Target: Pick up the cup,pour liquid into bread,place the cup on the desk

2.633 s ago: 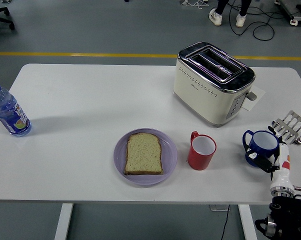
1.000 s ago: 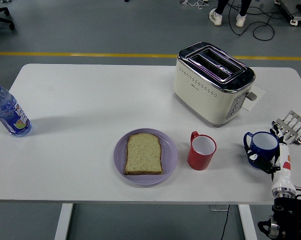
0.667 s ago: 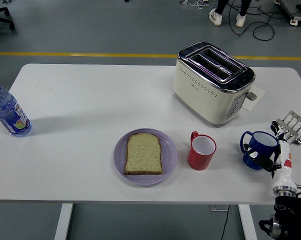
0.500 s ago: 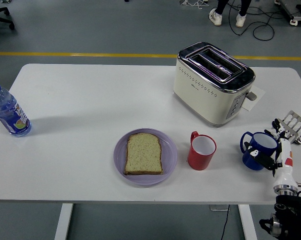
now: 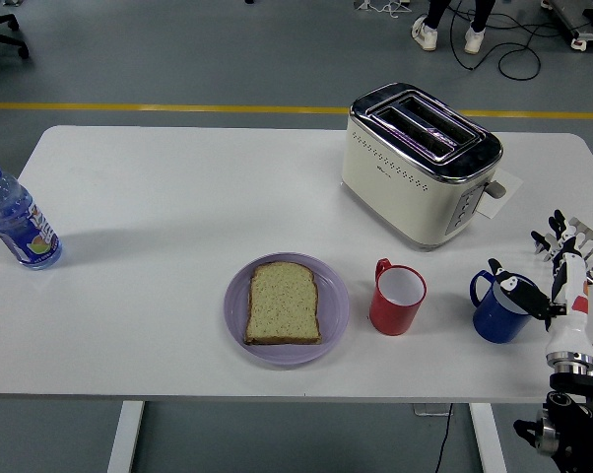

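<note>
Head view: right hand point(image 5: 558, 281) sits at the blue cup point(image 5: 500, 307) near the bench's point(image 5: 178, 197) right edge, thumb over the rim, other fingers point(image 5: 551, 236) splayed past it. The grip is open. Cup stands upright, well right of the bread point(image 5: 284, 303) on its purple plate point(image 5: 334, 325). Draw the open hand away from the blue cup, leaving the cup on the bench.

You won't find any text here that you can read. The toaster point(image 5: 421, 163), right of centre in the upper half of the frame, carries a small dark mark on its cream side, too small to make out. The water bottle point(image 5: 15, 221) at the left edge has a colourful label, but its print is blurred.
</note>
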